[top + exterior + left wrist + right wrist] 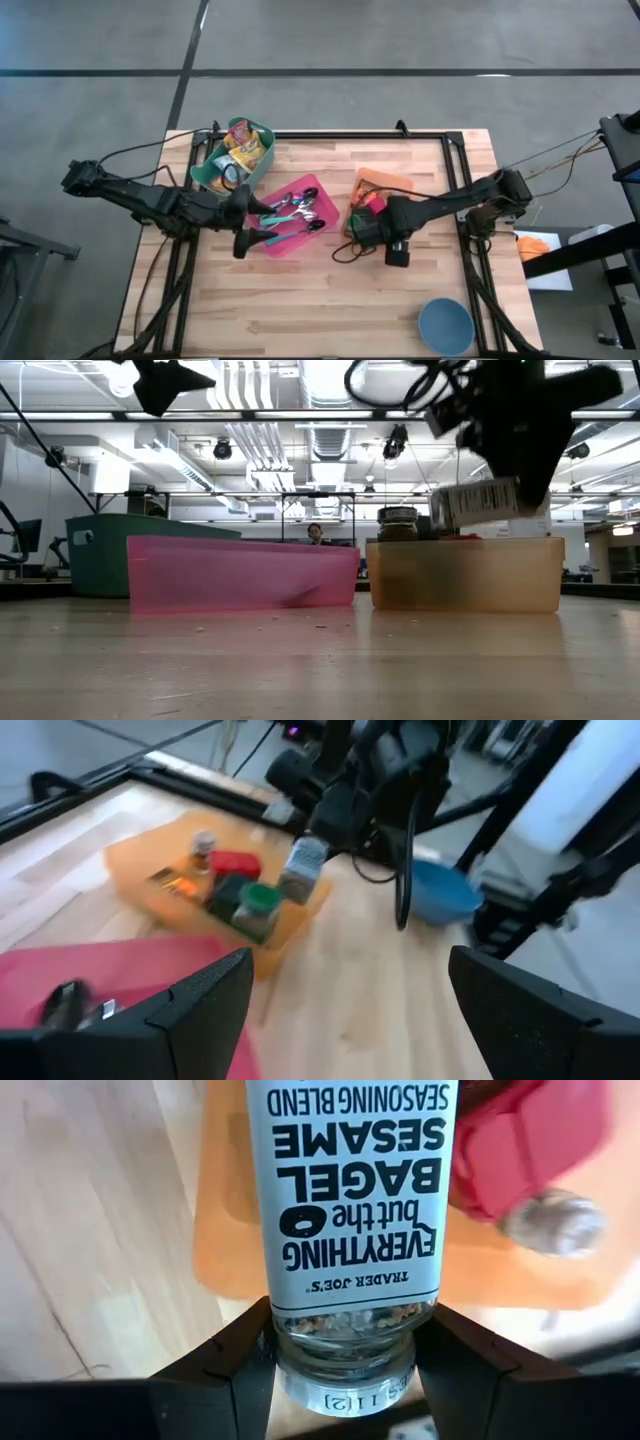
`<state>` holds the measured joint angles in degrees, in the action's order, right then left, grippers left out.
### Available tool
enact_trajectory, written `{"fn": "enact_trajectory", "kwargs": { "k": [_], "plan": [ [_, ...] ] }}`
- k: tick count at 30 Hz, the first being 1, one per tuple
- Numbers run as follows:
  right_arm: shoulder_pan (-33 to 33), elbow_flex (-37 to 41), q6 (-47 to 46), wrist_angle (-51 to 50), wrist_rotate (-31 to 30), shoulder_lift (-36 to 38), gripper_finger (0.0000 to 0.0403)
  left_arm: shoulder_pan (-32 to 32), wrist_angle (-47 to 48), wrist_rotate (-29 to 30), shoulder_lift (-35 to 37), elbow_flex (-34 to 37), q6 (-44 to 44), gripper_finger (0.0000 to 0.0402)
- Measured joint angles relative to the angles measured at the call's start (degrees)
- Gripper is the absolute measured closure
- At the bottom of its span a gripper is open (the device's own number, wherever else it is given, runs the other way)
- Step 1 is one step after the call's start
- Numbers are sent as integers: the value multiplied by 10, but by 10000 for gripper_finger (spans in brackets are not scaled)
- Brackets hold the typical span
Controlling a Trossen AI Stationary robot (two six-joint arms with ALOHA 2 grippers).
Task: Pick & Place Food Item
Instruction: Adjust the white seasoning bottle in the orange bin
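Note:
A seasoning jar [350,1210] with a white label hangs over the orange bin [385,185], my right gripper [345,1380] shut on it. In the low view the jar [480,503] is above the bin's rim [465,575]. It also shows in the left wrist view [302,870]. More jars, one with a green lid [258,900], and a red-capped item [530,1140] lie in the orange bin. My left gripper [350,1010] stands open above the pink bin [290,240], with nothing between its fingers. My right gripper pinches the jar's clear glass end [345,1335] between its two fingers, one on each side. The fingers come steeply from above. The jar is lifted clear of the orange bin and lies tilted, close to level in the low view.
The pink bin holds spoons [300,210]. A green bin [205,175] with snack packets stands at the far left. A blue bowl [445,325] sits at the near right corner. Bare wood lies along the near edge.

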<state>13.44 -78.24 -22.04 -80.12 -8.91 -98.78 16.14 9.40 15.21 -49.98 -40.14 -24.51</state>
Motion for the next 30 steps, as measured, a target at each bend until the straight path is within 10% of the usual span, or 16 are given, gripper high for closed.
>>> {"fn": "enact_trajectory", "kwargs": {
  "k": [14,24,30],
  "plan": [
    [90,-119,23,-55,-189,0,215,-78,-82,-8,-41,-4,-161,63],
    [92,-165,175,-29,-254,-37,215,-205,-94,-314,-207,-102,-175,63],
    [92,-224,236,-26,-283,-83,215,-239,-13,-379,-301,-194,-163,63]
  ]
}}
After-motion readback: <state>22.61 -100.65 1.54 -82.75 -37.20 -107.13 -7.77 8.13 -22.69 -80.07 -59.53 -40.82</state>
